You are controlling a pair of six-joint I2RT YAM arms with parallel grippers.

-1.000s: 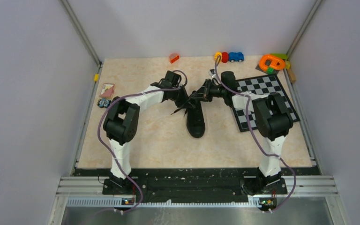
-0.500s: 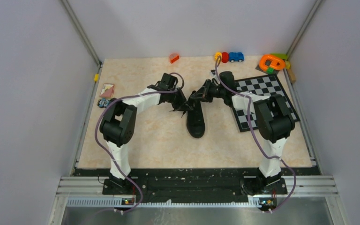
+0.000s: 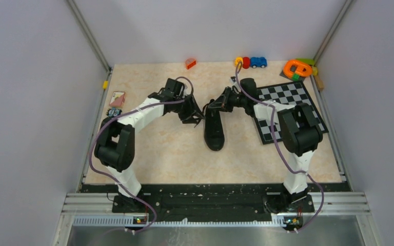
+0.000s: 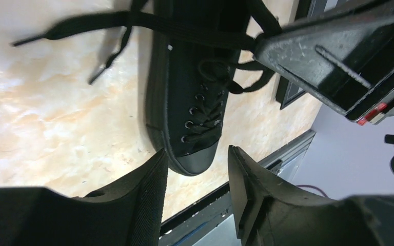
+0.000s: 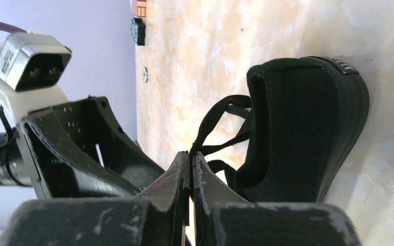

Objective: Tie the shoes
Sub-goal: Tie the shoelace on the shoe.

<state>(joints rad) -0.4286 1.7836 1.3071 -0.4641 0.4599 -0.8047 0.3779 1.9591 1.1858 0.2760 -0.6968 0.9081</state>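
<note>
Right gripper [image 5: 191, 156] is clamped on a lace [image 5: 210, 120] at the sneaker's [image 3: 214, 132] heel end, apparently to tension it for knotting. Left gripper [image 4: 197, 154] is seen open and empty, just beside the sneaker, which lies centrally on the table [image 3: 154, 154].

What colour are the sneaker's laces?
Black; the laces show best in the left wrist view.

Soft, even light from overhead leaves the table [image 3: 159, 154] pale and glare-free, with only a faint shadow beside the shoe [image 3: 214, 134]. In the wrist views the shoe is sharp but very dark; the left hand [image 4: 197, 156], below it, is dim and slightly blurred.
</note>
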